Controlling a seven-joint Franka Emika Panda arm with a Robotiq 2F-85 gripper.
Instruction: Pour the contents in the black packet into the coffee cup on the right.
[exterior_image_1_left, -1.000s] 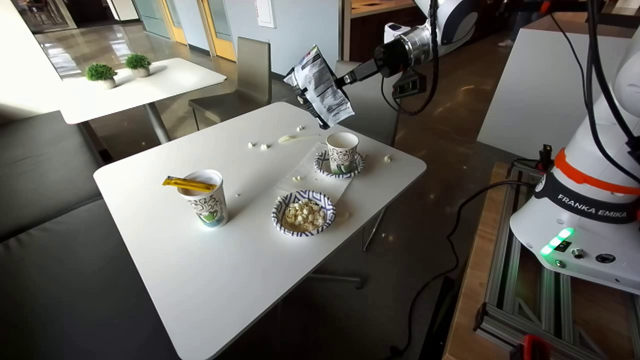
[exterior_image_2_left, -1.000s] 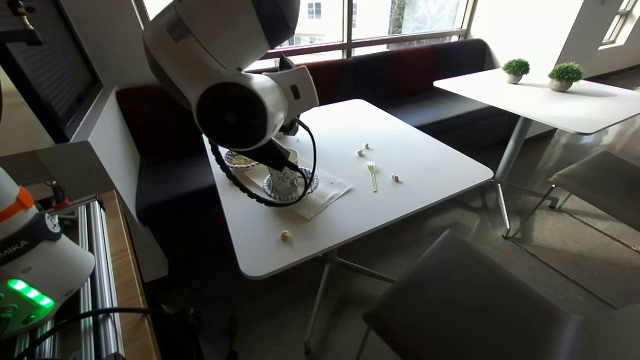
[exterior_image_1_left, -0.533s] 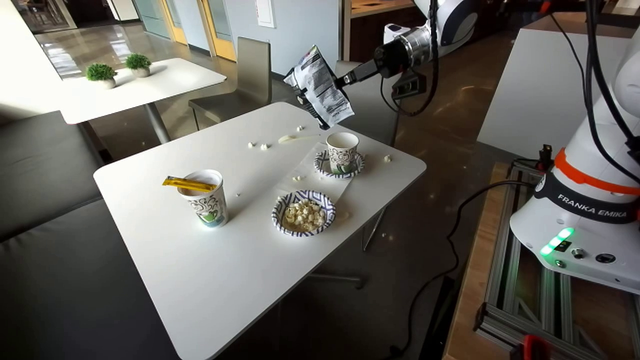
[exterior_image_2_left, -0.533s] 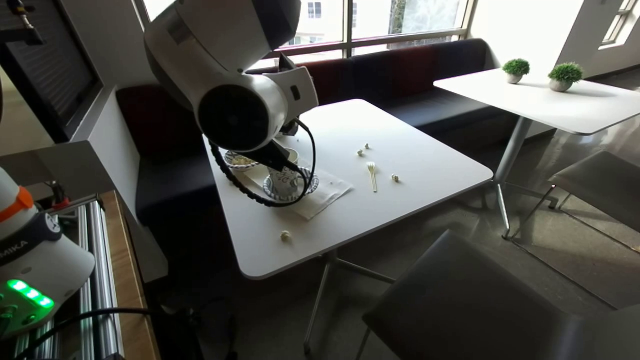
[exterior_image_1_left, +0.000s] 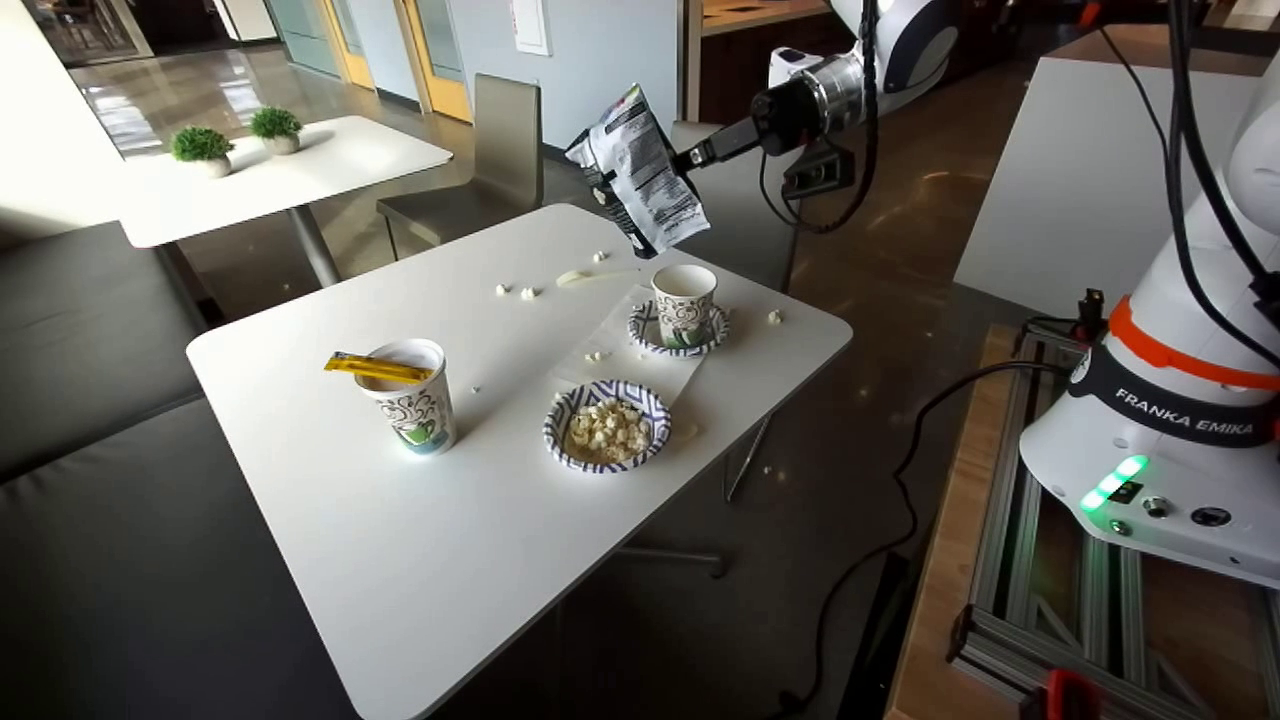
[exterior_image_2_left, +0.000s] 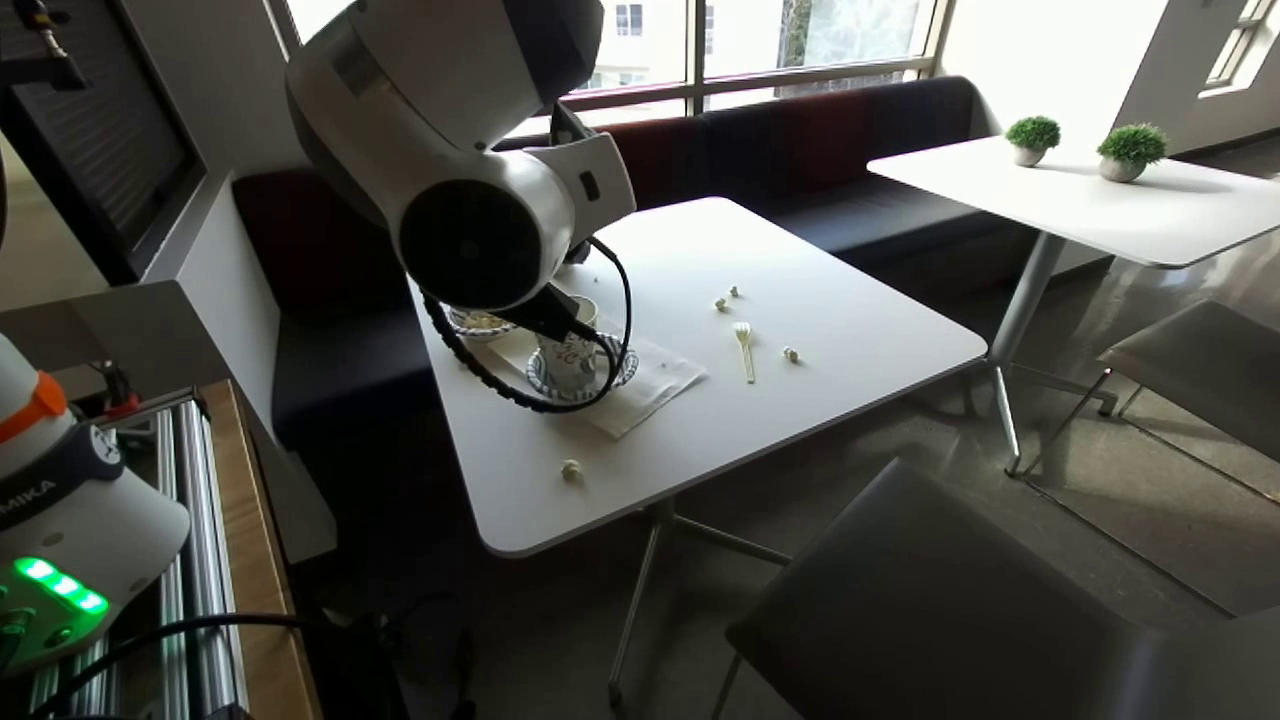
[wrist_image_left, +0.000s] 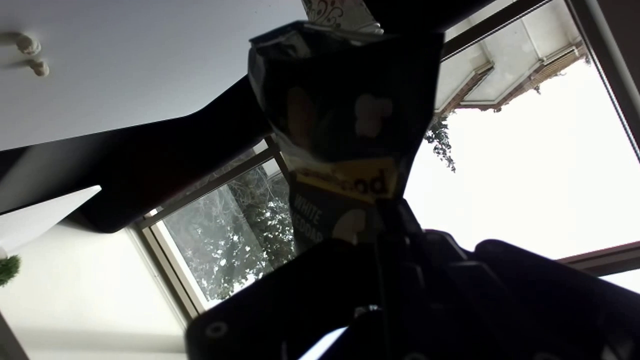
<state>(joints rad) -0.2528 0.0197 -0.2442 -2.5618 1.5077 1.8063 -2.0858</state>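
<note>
The step in hand looks to be the pour. In an exterior view the packet (exterior_image_1_left: 645, 185) hangs aslant, between 11 and 12 o'clock from the cup (exterior_image_1_left: 686, 312), its low end near the mouth but apart from it. The cup stands upright at 1 o'clock from the popcorn bowl (exterior_image_1_left: 654, 412). The gripper (exterior_image_1_left: 684, 161) has its jaws pinched on the packet's edge. To pour well, centre the low end, presumably the open end, over the mouth, then tip steeper in small stages with light shakes. The packet looks soft, so it may fold at the pinch and spill wide; a nudge could topple the cup. What the cup holds, I cannot tell.

The arm (exterior_image_1_left: 915, 45) slopes down to the packet from 2 o'clock. In the wrist view the packet's far end points to 12 o'clock, part of the cup beyond it. In an exterior view the cable (exterior_image_2_left: 545, 406) loops in front of the cup.
</note>
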